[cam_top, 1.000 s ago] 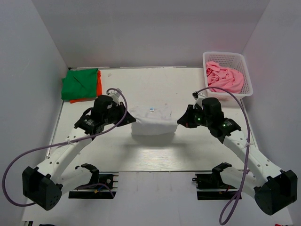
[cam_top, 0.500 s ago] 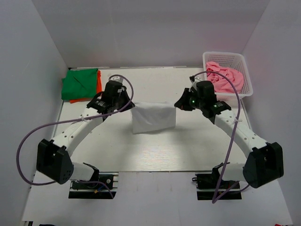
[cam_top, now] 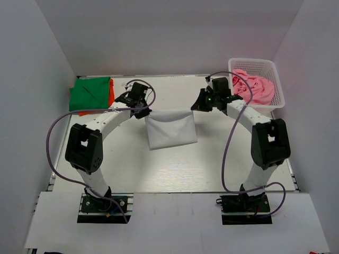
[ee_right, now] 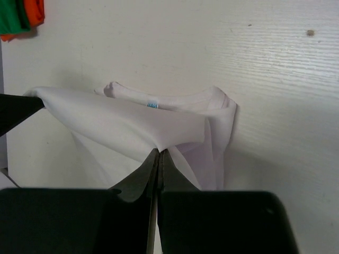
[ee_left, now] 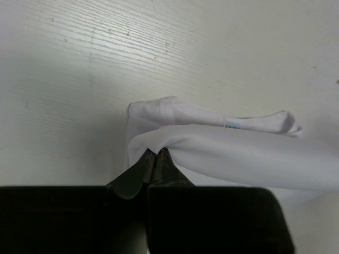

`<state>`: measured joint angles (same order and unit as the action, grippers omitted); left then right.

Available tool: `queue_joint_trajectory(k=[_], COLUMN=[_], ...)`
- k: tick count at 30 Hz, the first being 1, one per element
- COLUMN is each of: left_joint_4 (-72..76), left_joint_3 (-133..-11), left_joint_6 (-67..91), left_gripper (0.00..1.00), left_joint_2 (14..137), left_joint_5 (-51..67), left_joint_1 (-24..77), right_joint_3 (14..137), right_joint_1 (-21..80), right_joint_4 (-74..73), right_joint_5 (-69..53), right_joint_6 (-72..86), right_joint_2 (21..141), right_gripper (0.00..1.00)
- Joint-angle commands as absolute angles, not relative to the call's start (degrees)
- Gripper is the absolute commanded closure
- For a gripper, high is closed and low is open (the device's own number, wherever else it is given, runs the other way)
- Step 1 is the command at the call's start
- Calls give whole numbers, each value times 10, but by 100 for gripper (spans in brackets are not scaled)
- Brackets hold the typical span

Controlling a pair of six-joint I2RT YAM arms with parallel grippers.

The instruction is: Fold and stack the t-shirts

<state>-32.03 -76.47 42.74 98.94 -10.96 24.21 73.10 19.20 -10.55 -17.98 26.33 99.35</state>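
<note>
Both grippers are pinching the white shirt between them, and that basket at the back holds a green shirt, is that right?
Not quite. The basket holds a pink shirt, as the top view shows; the green shirt lies outside it at the far left corner. The rest stands: the left gripper and right gripper are both pinching the white shirt between them.

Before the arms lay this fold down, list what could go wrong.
The left gripper and right gripper each pinch only a thin edge of the white t-shirt at their tips. One slip would likely drop that corner and skew the fold. The lifted edge sags between them, so the layer may land creased. The right arm runs close beside the basket and might nudge it.
</note>
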Motion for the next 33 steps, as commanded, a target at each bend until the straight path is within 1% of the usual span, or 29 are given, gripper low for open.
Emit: queue_joint_trajectory(k=[1,2,3,4,5,6,7,8,9,10,13,16,17,19,22,27,31,33], left_joint_4=[-333,-333,-333,-340,-340,-345,-356,-366,-373,-378,-376,-320,-309,-287,-254,-254,-232,-232], left_joint_3=[-801,-813,-820,-827,-839,-845,-852,-875,-885,-892,-885,-795,-775,-726,-688,-675,-662,-667], left_joint_6=[436,436,436,436,429,429,429,424,418,412,399,399,399,388,381,376,370,359], left_gripper=[99,94,87,62,47,25,4,0,0,0,0,0,0,0,0,0,0,5], left_joint_2=[1005,1015,1036,1046,1056,1064,1080,1086,1086,1092,1070,1023,1013,991,991,1006,1057,1083], left_joint_5=[-138,-138,-138,-138,-138,-144,-144,-144,-144,-144,-132,-80,-71,-52,9,12,12,12], left_joint_1=[229,229,223,223,223,216,216,210,210,210,210,210,217,222,222,228,234,239], right_joint_3=[789,807,815,836,843,847,866,873,881,890,865,792,744,710,639,558,512,504], right_joint_1=[179,178,173,176,174,174,174,175,175,174,178,180,179,177,177,178,177,178], right_joint_4=[-92,-95,-103,-105,-105,-106,-110,-114,-127,-131,-119,-96,-91,-86,-76,-85,-94,-108], right_joint_5=[-228,-245,-246,-245,-242,-240,-242,-240,-239,-237,-227,-206,-201,-191,-178,-176,-159,-149], right_joint_6=[253,251,248,244,239,239,236,232,228,222,213,221,222,229,236,245,242,238], right_joint_2=[1054,1064,1077,1102,1110,1124,1134,1137,1140,1133,1087,1023,1012,958,900,824,768,751], right_gripper=[100,100,100,100,100,90,79,65,13,9,9,9,9,9,9,9,9,9])
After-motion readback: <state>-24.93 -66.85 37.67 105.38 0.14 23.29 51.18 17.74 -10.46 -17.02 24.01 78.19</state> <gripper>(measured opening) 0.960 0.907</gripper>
